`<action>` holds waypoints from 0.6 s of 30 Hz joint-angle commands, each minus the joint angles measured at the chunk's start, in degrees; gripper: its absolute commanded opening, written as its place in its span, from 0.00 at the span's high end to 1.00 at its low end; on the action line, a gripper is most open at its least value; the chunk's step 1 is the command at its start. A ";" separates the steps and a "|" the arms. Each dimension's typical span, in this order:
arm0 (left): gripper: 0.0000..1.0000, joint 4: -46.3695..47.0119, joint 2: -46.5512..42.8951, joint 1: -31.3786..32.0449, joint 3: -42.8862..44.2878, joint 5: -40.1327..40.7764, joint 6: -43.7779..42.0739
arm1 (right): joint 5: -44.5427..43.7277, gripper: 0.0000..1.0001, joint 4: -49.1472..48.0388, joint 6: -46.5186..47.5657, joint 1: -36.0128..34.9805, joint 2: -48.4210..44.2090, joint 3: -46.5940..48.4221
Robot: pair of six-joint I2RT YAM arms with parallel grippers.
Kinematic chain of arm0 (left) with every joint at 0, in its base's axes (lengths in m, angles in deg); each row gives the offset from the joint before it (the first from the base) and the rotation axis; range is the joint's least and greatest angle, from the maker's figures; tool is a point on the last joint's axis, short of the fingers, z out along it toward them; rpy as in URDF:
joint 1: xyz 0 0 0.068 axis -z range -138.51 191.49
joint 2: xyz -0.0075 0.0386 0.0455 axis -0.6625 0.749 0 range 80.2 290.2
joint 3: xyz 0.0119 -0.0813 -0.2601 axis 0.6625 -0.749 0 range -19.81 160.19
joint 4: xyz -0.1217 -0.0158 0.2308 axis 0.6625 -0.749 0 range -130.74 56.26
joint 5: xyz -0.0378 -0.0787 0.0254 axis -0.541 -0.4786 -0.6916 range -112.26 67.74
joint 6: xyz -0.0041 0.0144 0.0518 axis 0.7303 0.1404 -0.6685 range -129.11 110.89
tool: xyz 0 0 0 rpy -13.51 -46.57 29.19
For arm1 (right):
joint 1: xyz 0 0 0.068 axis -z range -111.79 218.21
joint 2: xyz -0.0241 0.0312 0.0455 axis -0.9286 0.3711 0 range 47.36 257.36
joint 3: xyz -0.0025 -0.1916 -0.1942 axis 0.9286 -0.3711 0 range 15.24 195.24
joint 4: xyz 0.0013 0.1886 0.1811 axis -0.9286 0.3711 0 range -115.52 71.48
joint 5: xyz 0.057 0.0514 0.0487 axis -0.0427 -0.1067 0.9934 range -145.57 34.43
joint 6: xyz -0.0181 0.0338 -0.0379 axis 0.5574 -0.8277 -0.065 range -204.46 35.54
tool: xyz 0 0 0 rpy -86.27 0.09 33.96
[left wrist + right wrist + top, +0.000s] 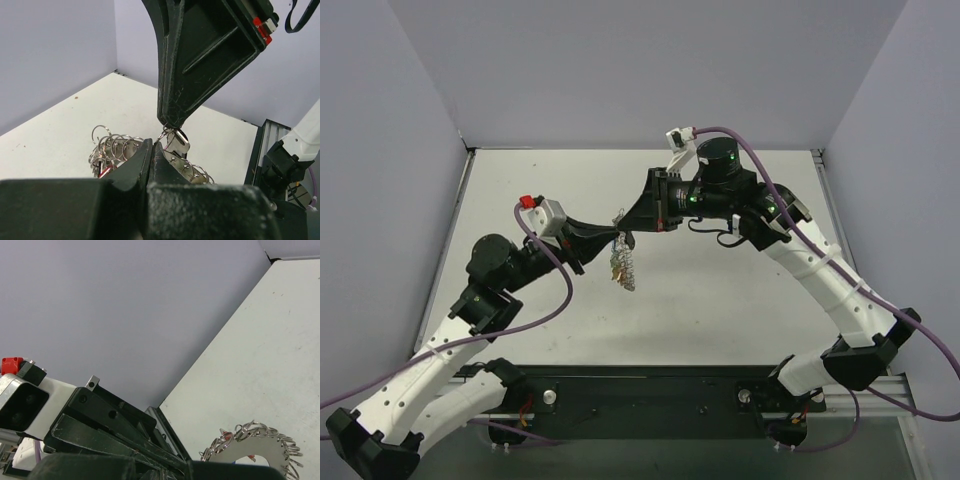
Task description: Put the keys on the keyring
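The keyring [623, 270], a flat silvery plate with small split rings all along its rim, hangs above the table's middle between both arms. My left gripper [611, 240] is shut on the plate's edge; in the left wrist view its jaws [152, 146] press together with the keyring [192, 170] spreading out on both sides. My right gripper [170, 122] comes down from above, shut on a small split ring and a silvery tab [177, 144] at the rim. A red key head [106, 172] peeks out under the rings. The right wrist view shows the keyring [265, 450] low right.
Grey walls close in the white table [720, 290] on three sides. A black rail [650, 395] carrying the arm bases runs along the near edge. Purple cables [550, 300] loop beside both arms.
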 commanded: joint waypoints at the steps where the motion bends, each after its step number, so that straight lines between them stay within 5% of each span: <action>1: 1.00 8.09 0.67 0.39 0.96 5.50 0.69 | 0.74 1.00 1.10 -0.24 -1.93 0.09 3.33; 18: 1.00 12.31 1.55 1.97 0.70 8.31 1.13 | -3.21 1.00 1.11 -1.56 -4.04 2.47 5.89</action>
